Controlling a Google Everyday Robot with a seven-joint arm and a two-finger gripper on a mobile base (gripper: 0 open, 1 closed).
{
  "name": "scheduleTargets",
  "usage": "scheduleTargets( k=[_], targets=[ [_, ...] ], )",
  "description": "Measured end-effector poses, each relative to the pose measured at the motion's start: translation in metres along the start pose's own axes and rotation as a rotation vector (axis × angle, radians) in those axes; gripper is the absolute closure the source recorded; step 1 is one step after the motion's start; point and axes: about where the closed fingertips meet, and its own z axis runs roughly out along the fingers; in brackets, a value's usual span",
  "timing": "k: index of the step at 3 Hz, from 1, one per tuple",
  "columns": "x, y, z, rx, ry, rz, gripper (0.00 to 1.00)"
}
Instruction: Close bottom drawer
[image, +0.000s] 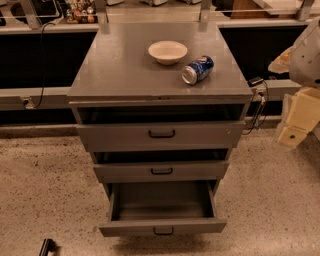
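Observation:
The bottom drawer (162, 226) of the grey metal cabinet (120, 70) is pulled far out towards me. Its deep box shows empty inside, and its low flat front carries a small black pull handle (163, 231). My gripper (295, 127), a cream-coloured piece under the white arm (309, 55), hangs at the right edge of the view. It is level with the upper drawers, well to the right of the cabinet and clear of the bottom drawer, touching nothing.
The top drawer (160, 135) and middle drawer (161, 171) stand slightly out. A white bowl (167, 51) and a blue can (197, 70) lying on its side rest on the cabinet top. Cables (257, 102) hang at the right. A black object (47, 246) lies on the speckled floor.

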Motion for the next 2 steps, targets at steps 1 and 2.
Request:
scheduleTargets(
  k=[1, 2],
  targets=[
    [0.000, 0.000, 0.000, 0.000, 0.000, 0.000, 0.00],
    [0.004, 0.002, 0.031, 0.008, -0.011, -0.006, 0.00]
  ],
)
